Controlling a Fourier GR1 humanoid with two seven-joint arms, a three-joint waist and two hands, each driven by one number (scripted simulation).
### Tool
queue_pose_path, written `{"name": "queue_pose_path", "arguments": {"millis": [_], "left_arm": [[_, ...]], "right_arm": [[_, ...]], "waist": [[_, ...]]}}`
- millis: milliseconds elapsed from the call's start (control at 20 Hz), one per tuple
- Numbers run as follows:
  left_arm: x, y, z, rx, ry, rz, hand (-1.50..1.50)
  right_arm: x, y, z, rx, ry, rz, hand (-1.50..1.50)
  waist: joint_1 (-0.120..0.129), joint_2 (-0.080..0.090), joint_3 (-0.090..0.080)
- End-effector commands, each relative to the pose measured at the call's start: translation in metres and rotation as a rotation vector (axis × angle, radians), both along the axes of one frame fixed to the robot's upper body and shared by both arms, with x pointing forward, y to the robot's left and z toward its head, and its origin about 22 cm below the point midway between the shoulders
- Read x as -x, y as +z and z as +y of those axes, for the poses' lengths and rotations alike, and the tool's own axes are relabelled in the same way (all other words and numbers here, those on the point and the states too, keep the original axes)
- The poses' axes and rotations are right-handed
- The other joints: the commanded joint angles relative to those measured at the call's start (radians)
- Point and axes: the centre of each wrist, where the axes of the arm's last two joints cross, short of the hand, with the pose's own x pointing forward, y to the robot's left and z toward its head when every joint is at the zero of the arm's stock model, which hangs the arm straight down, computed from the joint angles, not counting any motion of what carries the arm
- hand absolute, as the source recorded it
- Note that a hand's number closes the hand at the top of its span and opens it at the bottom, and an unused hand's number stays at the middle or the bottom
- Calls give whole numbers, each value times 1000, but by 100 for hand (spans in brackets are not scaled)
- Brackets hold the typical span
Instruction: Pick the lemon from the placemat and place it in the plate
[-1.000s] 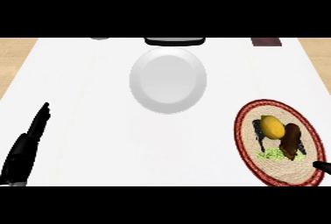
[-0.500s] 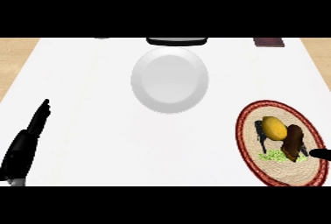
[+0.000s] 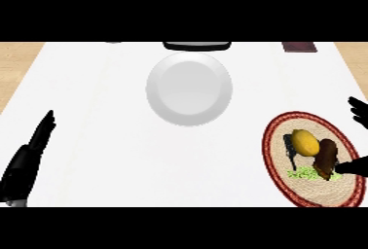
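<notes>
The white counter [image 3: 93,121] fills the head view, with wooden floor showing past its far corners. Near the middle of its far half lies the round white plate [image 3: 189,90], bare and almost touching a black-edged item at the counter's far edge. At the counter's near right lies the oval woven placemat [image 3: 316,192] with its red border.

The left hand [image 3: 37,141] shows at the view's left, fingers straight and pressed together, resting on the counter far from the work.

The right hand [image 3: 358,111] shows only in part at the view's right edge. One dark part sits just beyond the placemat's far right border, and another juts in over its near right side beside a brown item [image 3: 327,156]. It looks spread wide, holding nothing and touching nothing that can be made out.

The lemon [image 3: 305,142] lies on the placemat a little left of its middle. A thin dark item [image 3: 289,148] is against its left, the brown item is close at its near right, and a patch of green [image 3: 305,172] lies nearer the robot.

Judging from this, the step in hand is the approach: the lemon is not yet grasped. The next move calls for bringing the right hand leftward over the mat and down onto the lemon. The fingers must close round the lemon alone without catching its close neighbours. After that comes a lift and a carry up and leftward to the plate.
</notes>
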Motion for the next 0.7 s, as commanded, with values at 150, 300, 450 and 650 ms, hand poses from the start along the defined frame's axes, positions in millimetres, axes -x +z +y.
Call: {"name": "queue_pose_path", "arguments": {"millis": [150,300,450,650], "left_arm": [[-6,-32,-7,-13,-6,-2,0],[5,-9,2,2,11,21,0],[6,-8,-12,4,14,12,0],[10,-3,4,-16,14,0,0]], "right_arm": [[-9,-43,1,46,102,89,-150],[-19,-60,1,39,105,99,-150],[-31,-55,0,22,133,120,-150],[-36,-31,2,28,181,138,-150]], "waist": [[-9,0,0],[-1,-1,0],[-4,-1,0],[-8,-2,0]]}}
